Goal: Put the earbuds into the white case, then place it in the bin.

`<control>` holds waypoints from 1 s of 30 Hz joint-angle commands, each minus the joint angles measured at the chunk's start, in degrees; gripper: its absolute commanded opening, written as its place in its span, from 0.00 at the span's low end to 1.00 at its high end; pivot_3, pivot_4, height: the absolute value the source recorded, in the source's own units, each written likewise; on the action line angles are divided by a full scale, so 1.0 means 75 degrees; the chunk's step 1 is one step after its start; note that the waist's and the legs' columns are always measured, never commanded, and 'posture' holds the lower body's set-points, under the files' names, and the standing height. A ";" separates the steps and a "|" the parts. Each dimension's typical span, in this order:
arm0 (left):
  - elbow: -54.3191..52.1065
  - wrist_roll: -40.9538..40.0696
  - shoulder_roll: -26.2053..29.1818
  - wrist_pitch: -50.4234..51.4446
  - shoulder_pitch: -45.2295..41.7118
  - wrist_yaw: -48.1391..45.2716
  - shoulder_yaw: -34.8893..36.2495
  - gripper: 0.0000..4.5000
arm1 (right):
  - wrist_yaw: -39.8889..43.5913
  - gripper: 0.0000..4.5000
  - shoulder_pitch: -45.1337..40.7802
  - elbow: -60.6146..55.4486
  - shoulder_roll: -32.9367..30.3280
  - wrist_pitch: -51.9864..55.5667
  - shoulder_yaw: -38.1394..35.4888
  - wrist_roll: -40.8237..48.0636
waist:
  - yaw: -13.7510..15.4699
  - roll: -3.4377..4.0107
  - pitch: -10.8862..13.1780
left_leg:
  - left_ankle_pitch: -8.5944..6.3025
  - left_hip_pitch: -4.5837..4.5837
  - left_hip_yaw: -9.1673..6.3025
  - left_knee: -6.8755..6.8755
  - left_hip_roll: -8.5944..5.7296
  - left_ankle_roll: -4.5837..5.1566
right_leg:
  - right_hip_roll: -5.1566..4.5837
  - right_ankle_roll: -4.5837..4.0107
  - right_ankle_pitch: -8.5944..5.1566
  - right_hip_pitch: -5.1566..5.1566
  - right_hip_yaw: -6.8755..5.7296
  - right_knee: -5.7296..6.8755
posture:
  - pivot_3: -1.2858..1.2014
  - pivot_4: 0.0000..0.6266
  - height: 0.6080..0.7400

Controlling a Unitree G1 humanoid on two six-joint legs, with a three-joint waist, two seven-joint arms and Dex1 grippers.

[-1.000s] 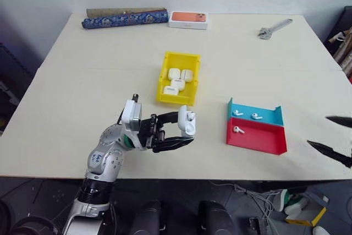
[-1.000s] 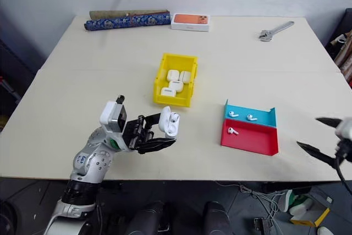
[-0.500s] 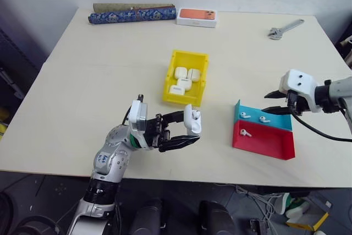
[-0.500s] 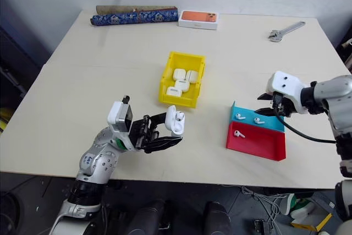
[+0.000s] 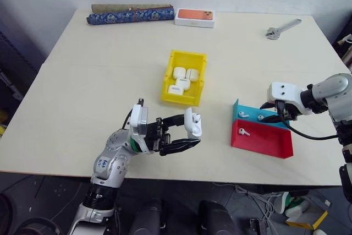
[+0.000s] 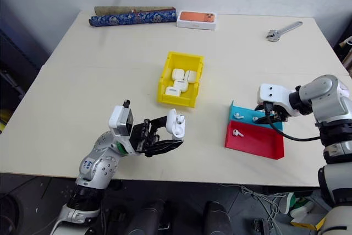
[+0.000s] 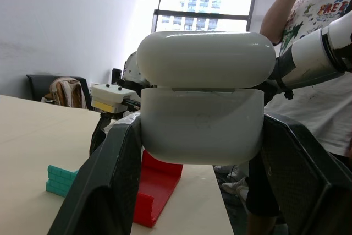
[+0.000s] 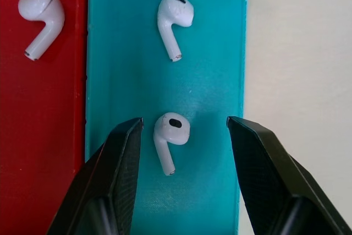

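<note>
Left gripper clamps the white case near the table's front edge; right gripper hangs parted, straddling one earbud in the blue tray; the yellow bin sits mid-table.

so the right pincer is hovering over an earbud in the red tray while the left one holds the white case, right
Not quite: the right pincer is over an earbud in the blue tray, not the red tray, as the right wrist view shows. Its fingers are open on either side of the bud. The left pincer does hold the white case.
</note>
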 commanded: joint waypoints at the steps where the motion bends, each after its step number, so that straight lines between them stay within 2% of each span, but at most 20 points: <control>1: -0.0350 -0.0046 0.0021 -0.0064 -0.0024 0.0001 0.0007 0.62 | 0.0114 0.54 -0.0244 0.0282 -0.0014 -0.0273 -0.0022 -0.0187 | -0.0011 0.0000 0.0000 | 0.0000 0.0000 0.0000 0.0000 0.0000 0.0000 | 0.0000 0.0000 0.0000 0.0000 0.0000 0.0000 | 0.52 0.24 1.00; 16: -0.0369 -0.0063 0.0059 -0.0055 -0.0036 0.0035 0.0028 0.62 | 0.0063 0.54 -0.0498 0.1174 0.0294 -0.0704 0.0033 -0.0538 | -0.0124 0.0000 0.0000 | 0.0001 0.0006 -0.0003 0.0004 0.0002 -0.0002 | 0.0002 0.0000 0.0000 0.0007 -0.0001 0.0003 | 0.52 0.24 1.00; 19: -0.0367 -0.0060 0.0062 -0.0065 -0.0034 0.0041 0.0034 0.62 | 0.0047 0.41 -0.0540 0.1294 0.0326 -0.0742 0.0009 -0.0548 | -0.0124 0.0000 0.0000 | 0.0001 0.0006 -0.0004 0.0009 0.0002 -0.0002 | 0.0001 0.0000 0.0000 0.0009 0.0000 0.0006 | 0.52 0.24 1.00; 21: -0.0365 -0.0066 0.0065 -0.0062 -0.0038 0.0041 0.0040 0.62 | 0.0017 0.28 -0.0545 0.1332 0.0341 -0.0802 0.0008 -0.0561 | -0.0129 0.0000 0.0000 | 0.0001 0.0007 -0.0004 0.0011 0.0002 -0.0002 | 0.0001 0.0000 0.0000 0.0009 0.0001 0.0007 | 0.52 0.24 1.00; 30: -0.0377 -0.0079 0.0080 -0.0073 -0.0017 0.0030 0.0049 0.62 | -0.0099 0.28 -0.0507 0.1377 0.0408 -0.0931 -0.0031 -0.0559 | -0.0135 0.0000 0.0000 | 0.0002 0.0012 -0.0003 0.0022 0.0003 -0.0002 | 0.0001 0.0000 0.0000 0.0010 0.0005 0.0024 | 0.52 0.24 1.00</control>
